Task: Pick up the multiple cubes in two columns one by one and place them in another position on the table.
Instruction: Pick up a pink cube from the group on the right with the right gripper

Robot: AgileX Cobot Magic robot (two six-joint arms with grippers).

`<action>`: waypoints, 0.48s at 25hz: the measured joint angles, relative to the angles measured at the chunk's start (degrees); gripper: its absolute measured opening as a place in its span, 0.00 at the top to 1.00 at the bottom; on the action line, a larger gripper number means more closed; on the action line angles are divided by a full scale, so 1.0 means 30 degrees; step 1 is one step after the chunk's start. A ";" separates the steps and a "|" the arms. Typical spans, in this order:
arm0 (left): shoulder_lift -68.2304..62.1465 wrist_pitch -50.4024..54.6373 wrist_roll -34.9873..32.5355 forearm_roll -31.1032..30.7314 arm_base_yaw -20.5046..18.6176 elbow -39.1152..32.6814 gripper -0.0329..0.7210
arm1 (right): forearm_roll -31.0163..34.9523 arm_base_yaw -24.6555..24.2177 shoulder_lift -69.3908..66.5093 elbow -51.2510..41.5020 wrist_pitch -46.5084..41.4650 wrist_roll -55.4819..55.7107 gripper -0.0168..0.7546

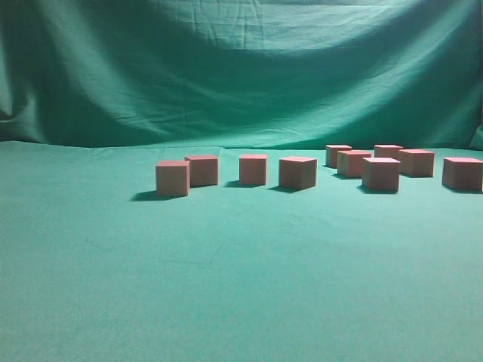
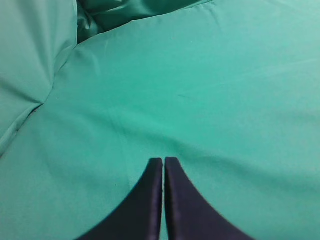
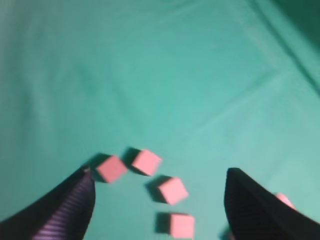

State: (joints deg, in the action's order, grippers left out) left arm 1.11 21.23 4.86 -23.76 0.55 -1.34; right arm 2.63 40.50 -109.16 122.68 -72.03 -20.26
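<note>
Several reddish-pink cubes stand on the teal table (image 1: 226,286). A curved row of four is at the centre-left: (image 1: 173,179), (image 1: 202,170), (image 1: 253,169), (image 1: 297,173). A tighter cluster stands at the right, from the back cube (image 1: 338,155) to the front cube (image 1: 380,173) and the far-right cube (image 1: 462,173). Neither gripper shows in the exterior view. My right gripper (image 3: 158,172) is open and empty, high above the row of four cubes (image 3: 111,168), (image 3: 146,162), (image 3: 173,190), (image 3: 181,225). My left gripper (image 2: 163,160) is shut and empty over bare cloth.
A draped green backdrop (image 1: 241,68) hangs behind the table. In the left wrist view the cloth folds up at the left (image 2: 30,75). Another cube's corner (image 3: 285,200) peeks past the right finger in the right wrist view.
</note>
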 joint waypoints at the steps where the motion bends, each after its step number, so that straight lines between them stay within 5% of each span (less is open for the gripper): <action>1: 0.0000 0.0000 0.0000 0.0000 0.0000 0.0000 0.96 | -0.1152 0.0000 0.0458 0.0000 -0.0046 0.1293 0.34; 5: 0.0000 0.0000 0.0000 0.0000 0.0000 0.0000 0.96 | -0.4129 -0.0139 0.2580 -0.0275 -0.0168 0.5233 0.34; 12: 0.0000 0.0000 0.0000 0.0000 0.0000 0.0000 0.96 | -0.4427 -0.2614 0.6694 -0.5329 -0.0168 0.8494 0.34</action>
State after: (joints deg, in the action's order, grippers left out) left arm 1.11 21.23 4.86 -23.76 0.55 -1.34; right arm -10.65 32.66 -89.08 106.70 -72.54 5.22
